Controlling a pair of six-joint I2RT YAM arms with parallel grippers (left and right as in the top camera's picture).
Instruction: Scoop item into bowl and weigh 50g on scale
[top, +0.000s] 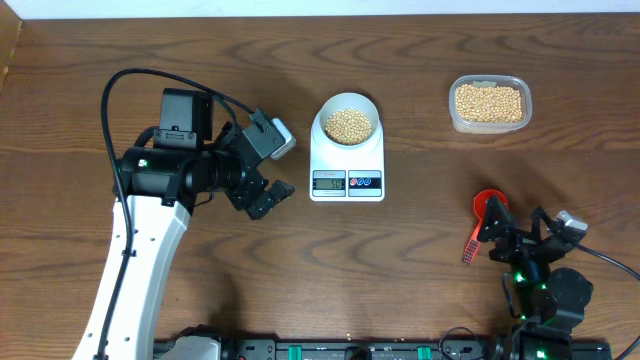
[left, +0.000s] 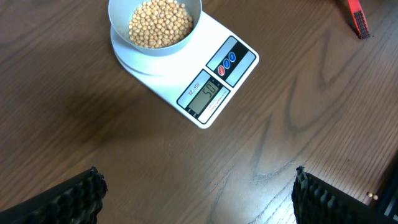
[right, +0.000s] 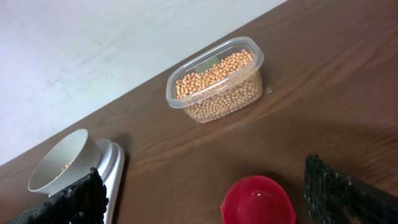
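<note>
The pale bowl (top: 349, 98) holds tan beans (top: 349, 123) and stands on the white scale (top: 347, 162), whose display is lit. In the left wrist view the bowl (left: 155, 52) and scale (left: 186, 73) lie ahead of my left gripper (left: 196, 199), which hovers open over bare wood left of the scale. My right gripper (top: 520, 224) is open at the front right, with the red scoop (top: 484, 212) lying on the table just before it. The right wrist view has the scoop's cup (right: 258, 200) between the spread fingers, untouched.
A clear plastic tub (top: 489, 128) of more beans sits at the back right, also visible as the tub (right: 258, 59) in the right wrist view. The left arm's white link crosses the front left. The table's rear edge meets a white wall.
</note>
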